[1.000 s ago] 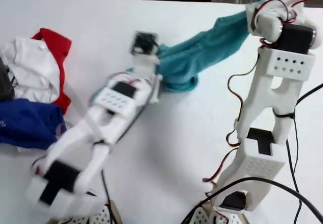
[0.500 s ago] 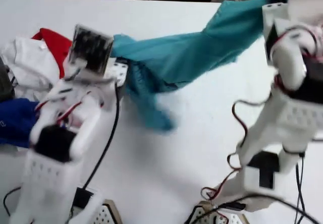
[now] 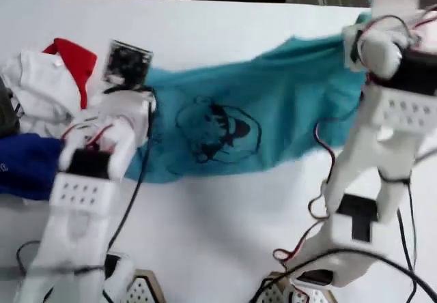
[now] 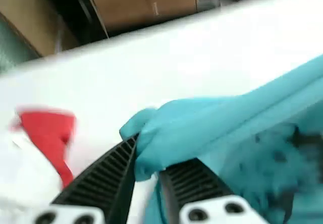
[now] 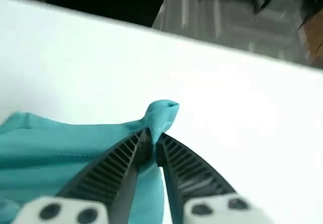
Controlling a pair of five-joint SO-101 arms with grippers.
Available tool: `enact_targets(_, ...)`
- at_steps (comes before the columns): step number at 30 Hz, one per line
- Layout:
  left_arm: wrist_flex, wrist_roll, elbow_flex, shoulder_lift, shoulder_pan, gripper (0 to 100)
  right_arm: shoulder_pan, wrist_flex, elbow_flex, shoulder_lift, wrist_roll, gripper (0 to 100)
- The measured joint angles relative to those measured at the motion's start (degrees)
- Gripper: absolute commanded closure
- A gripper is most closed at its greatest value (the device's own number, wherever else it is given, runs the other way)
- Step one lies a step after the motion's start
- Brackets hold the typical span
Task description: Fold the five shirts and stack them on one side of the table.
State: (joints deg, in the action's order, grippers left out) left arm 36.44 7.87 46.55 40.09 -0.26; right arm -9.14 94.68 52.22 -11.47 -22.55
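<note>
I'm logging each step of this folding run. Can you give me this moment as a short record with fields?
Shirt in work: teal shirt, spread out between both grippers, print facing up
Left gripper: shut on one end of it
Right gripper: shut on the opposite end
Waiting pile: red shirt, white shirt, blue shirt, bunched on the table's left side
Fold: not yet begun

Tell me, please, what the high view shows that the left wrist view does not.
High view alone: the teal shirt spread wide over the table, the right arm at its far end, and a blue shirt in the pile. Left wrist view alone: the left gripper, jaws shut on a bunched corner of that shirt, and a brown box beyond the table. Both: the teal shirt, the red shirt and the white table.
</note>
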Motion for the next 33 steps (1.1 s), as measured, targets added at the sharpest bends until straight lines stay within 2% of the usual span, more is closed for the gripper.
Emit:
enact_targets(4,-3.16,0.00,4.48,-8.44,0.00,97,0.88,0.00,-5.98,-7.91,0.00,97.8)
enact_targets(9,-3.34,0.00,4.75,-19.69,-0.09,97,2.55,-0.09,-14.15,-16.44,-0.26,97.8)
enact_targets(15,-3.34,0.00,4.75,-28.31,-0.09,97,5.36,-0.09,-25.76,-15.30,-10.81,97.7)
enact_targets(22,-2.20,0.00,4.75,-28.75,-0.18,97,7.21,-9.41,-50.02,8.26,-25.67,97.7)
enact_targets(29,7.12,-0.09,-0.18,-29.27,-1.05,97,15.03,-24.70,-85.01,39.03,-25.58,97.7)
enact_targets(33,14.51,-0.18,-5.01,-29.36,-1.32,97,20.75,-31.56,-104.88,48.88,-24.97,97.4)
